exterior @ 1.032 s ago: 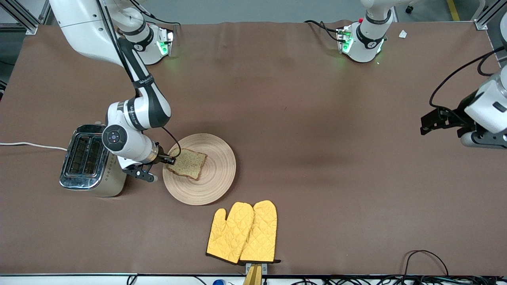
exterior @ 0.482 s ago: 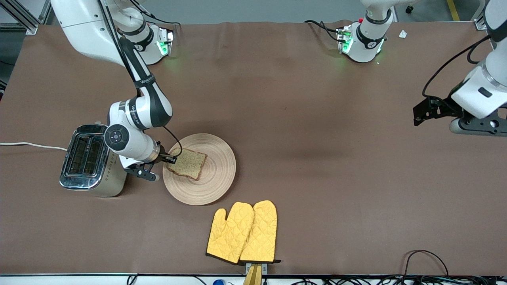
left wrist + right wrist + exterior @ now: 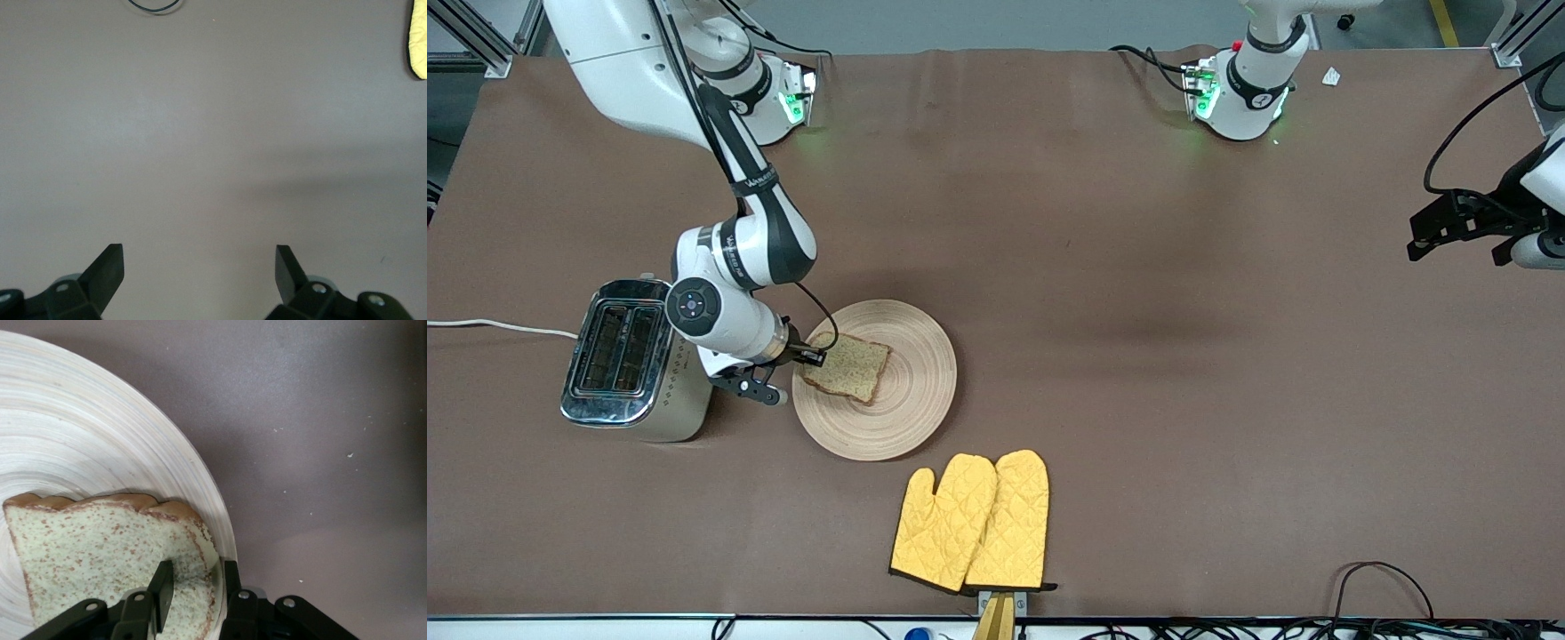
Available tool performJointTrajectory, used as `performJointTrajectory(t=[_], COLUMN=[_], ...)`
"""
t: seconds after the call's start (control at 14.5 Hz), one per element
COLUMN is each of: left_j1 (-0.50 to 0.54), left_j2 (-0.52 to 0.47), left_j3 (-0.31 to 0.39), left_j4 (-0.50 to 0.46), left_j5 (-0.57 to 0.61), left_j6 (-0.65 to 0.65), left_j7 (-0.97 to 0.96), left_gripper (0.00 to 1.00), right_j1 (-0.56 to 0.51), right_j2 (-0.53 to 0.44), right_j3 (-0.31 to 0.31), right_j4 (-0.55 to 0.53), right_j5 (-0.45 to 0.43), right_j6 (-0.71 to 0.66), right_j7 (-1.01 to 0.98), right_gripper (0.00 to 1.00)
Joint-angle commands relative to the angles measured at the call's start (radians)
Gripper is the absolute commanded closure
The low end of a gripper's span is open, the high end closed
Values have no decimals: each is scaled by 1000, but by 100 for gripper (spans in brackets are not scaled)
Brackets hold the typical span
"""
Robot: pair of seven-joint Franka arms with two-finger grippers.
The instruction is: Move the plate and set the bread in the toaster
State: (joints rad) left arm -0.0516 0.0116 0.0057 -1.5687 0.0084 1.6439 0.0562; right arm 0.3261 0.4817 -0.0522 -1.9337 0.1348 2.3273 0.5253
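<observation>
The light-wood plate [image 3: 911, 404] lies on the table beside the toaster [image 3: 618, 356], on the side toward the left arm's end. The speckled bread [image 3: 850, 366] lies flat on the plate, on the part nearest the toaster. My right gripper [image 3: 811, 358] is low at the plate's rim between toaster and bread. In the right wrist view the plate [image 3: 80, 453] and the bread [image 3: 93, 547] fill the frame, and the right gripper [image 3: 195, 577] is part open at the bread's edge, one finger on top, the other at the rim. My left gripper [image 3: 1423, 233] is open, empty and waits over bare table [image 3: 198, 257].
A pair of yellow oven mitts [image 3: 974, 520] lies nearer the front camera than the plate; a corner of one shows in the left wrist view [image 3: 419, 40]. The toaster's white cord [image 3: 498, 326] runs off the right arm's end of the table.
The left arm has swung away toward its end of the table. The right arm's wrist has shifted slightly. The plate and bread have not moved.
</observation>
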Motion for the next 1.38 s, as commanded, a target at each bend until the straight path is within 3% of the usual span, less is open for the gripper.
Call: performJointTrajectory(t=[0.0, 0.14, 0.21, 0.76, 1.1, 1.31], left_j1=[41, 55, 58, 59, 61, 65], left_j2=[-18, -21, -22, -15, -9, -5], left_j3=[-74, -99, -101, -101, -102, -99], left_j4=[7, 7, 6, 9, 12, 12], left_j5=[-2, -1, -4, 2, 4, 4], left_j6=[14, 5, 2, 2, 2, 2], left_j7=[-47, -91, -90, -76, -69, -55], left_gripper=[0, 0, 0, 0, 0, 0], right_j1=[8, 10, 8, 7, -2, -2], right_j2=[-28, -28, -28, -32, -61, -68], right_j3=[-5, -5, -5, -5, -14, -11], right_j4=[-37, -36, -36, 10, 223, 349], right_j5=[11, 11, 11, 11, -17, -140], right_j6=[18, 17, 15, -37, -351, -504], right_j7=[5, 5, 5, -2, -4, -14], right_gripper=[69, 94, 100, 100, 100, 100])
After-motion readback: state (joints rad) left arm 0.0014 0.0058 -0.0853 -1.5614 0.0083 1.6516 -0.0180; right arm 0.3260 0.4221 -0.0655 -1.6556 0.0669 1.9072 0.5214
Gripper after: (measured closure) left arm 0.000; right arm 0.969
